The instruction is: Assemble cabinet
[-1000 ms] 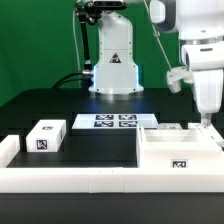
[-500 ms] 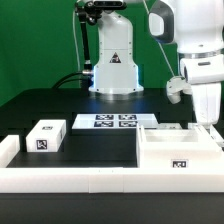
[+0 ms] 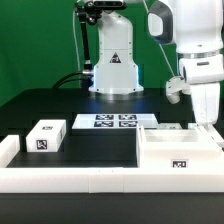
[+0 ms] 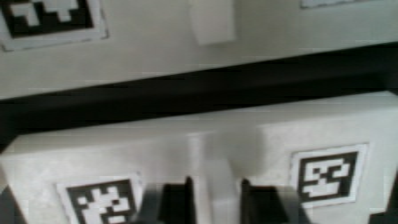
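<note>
Starting at the exterior view's left, a small tagged drawer block [image 3: 45, 136] is seen on the black counter [image 3: 60, 105], well apart from the claw [image 3: 206, 122]. The marker board [image 3: 110, 121] lies between them, farther back. Nearer the camera than the claw stands the cabinet [image 3: 180, 150], an open white box; what its compartment holds cannot be made out. In the wrist view the fingers [image 4: 178, 205] are set narrow, with a thin white ridge [image 4: 214, 165] between them and tagged white faces on either side. Whether the ridge is clamped cannot be told.
</note>
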Controlling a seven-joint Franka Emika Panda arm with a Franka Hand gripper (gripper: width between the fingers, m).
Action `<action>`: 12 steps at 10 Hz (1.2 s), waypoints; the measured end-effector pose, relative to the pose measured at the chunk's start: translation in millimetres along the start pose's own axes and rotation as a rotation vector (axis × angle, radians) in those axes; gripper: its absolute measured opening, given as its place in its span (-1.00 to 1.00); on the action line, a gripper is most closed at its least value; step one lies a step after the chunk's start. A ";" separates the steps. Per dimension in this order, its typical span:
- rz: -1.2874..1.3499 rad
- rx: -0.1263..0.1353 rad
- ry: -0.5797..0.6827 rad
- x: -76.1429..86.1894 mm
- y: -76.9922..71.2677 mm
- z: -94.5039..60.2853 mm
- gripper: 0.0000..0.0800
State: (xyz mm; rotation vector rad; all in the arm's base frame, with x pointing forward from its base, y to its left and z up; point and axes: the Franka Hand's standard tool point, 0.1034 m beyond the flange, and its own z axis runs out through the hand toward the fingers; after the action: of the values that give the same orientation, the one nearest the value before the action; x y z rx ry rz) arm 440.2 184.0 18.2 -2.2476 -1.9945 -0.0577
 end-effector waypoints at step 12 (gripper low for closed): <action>-0.055 -0.049 -0.042 -20.2 -11.2 -44.9 -0.85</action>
State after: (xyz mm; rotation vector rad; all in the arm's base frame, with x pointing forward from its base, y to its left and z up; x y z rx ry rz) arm 429.4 159.7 61.1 -2.2406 -2.0993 -0.0653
